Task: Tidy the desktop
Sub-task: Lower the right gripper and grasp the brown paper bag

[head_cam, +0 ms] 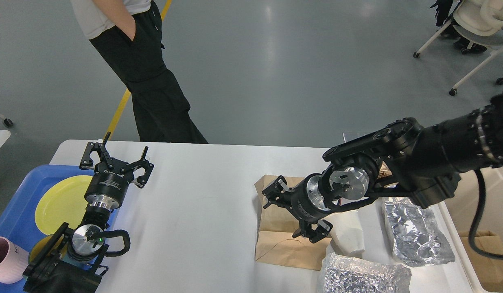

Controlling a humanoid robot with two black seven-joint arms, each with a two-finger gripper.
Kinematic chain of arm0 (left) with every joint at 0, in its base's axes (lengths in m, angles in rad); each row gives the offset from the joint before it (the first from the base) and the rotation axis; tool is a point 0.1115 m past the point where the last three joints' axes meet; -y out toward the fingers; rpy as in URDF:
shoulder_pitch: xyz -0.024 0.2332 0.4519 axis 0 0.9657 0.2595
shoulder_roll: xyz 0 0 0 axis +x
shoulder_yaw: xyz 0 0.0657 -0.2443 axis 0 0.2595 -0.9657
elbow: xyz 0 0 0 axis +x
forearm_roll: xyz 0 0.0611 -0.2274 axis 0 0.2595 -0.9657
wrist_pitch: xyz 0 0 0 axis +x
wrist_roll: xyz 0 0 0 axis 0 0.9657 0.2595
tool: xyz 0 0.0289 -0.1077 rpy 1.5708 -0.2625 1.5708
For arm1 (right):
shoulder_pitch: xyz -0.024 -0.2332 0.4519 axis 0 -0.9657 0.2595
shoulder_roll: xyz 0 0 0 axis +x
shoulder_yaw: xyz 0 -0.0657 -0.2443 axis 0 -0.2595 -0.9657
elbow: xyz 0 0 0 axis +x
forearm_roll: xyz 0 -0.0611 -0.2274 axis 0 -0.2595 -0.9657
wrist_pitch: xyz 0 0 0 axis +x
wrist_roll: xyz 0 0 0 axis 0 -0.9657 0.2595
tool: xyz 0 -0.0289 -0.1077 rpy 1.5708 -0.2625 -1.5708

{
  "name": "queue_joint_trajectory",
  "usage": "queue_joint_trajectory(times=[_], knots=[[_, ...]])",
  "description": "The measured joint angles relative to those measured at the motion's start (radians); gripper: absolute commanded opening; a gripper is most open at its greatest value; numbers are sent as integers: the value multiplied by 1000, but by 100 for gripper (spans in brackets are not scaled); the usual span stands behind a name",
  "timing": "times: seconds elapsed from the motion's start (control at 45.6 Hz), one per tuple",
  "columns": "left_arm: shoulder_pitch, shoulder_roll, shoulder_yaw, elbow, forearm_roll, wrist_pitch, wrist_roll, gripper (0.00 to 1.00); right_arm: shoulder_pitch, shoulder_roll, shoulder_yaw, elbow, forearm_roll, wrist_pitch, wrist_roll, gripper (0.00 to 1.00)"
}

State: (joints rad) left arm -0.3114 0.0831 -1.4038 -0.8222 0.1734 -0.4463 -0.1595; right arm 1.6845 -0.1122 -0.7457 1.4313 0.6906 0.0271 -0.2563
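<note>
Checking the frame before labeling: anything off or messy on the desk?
Yes. The right half of the desktop is littered: a flattened brown paper bag, a white paper cup lying on its side beside it, and two crumpled foil wads. The open right gripper hovers over the bag.
</note>
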Motion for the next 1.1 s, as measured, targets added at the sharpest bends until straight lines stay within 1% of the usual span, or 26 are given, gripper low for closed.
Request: queue_joint_trajectory(times=[0.088,0.131,0.153,0.263,0.372,0.46,0.613,0.789,0.811,0.832,0.854,0.92,0.942,0.964,1.008,1.095], knots=[[0,0,0,0,0,0,0,97,-74,17,0,-59,71,-32,3,91],[0,0,0,0,0,0,0,97,-121,23,0,-106,85,-35,4,98],[0,0,0,0,0,0,0,97,-142,26,1,-126,89,-37,3,99],[0,0,0,0,0,0,0,97,-234,54,8,-213,99,-64,4,100],[0,0,0,0,0,0,0,97,-294,68,16,-289,99,-128,7,100],[0,0,0,1,0,0,0,97,-336,73,16,-343,99,-165,8,97],[0,0,0,1,0,0,0,97,-377,102,16,-383,96,-172,9,87],[0,0,0,1,0,0,0,97,-426,128,16,-439,83,-173,9,86],[0,0,0,1,0,0,0,97,-436,133,16,-451,81,-173,9,84],[0,0,0,1,0,0,0,97,-446,137,16,-462,79,-172,9,77],[0,0,0,1,0,0,0,97,-456,140,16,-473,77,-172,9,67],[0,0,0,1,0,0,0,97,-481,150,24,-500,76,-168,5,29],[0,0,0,1,0,0,0,97,-488,153,29,-505,77,-167,4,19],[0,0,0,1,0,0,0,97,-492,154,32,-507,78,-166,3,12],[0,0,0,1,0,0,0,97,-498,156,41,-508,82,-165,1,1],[0,0,0,1,0,0,0,97,-508,158,51,-503,88,-163,-1,0]])
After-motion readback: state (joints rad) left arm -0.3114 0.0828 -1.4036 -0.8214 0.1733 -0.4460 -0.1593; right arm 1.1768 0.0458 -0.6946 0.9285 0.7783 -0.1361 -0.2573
